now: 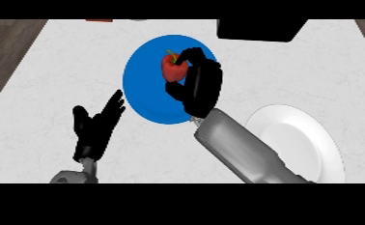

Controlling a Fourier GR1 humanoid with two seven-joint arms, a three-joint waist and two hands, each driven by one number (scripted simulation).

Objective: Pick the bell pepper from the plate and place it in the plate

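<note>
The bell pepper (172,69) is red and glossy, with a short green stem poking up from its top. It sits over the upper right part of the blue plate (146,93), a round dish lying on the pale, lightly marbled counter (71,55). Whether the pepper rests on the plate's surface or is lifted just clear of it is hard to tell from this steep angle.

The right hand (198,81) is clamped on the pepper: its black fingers (191,54) curl over the top and right side of the fruit, and the thumb comes in below, so much of the pepper's right half is hidden. The grey right forearm (242,149) runs diagonally from the lower right up to this hand, crossing the blue plate's lower right rim.

Just right of that forearm lies a white plate (299,132), partly covered by the arm along its left edge.

The left hand (96,125) shows at the lower left, beside the blue plate's left rim, fingers straight, spread and pointing up, holding nothing.

A dark box-like object (260,28) stands at the counter's far edge, upper right.
</note>
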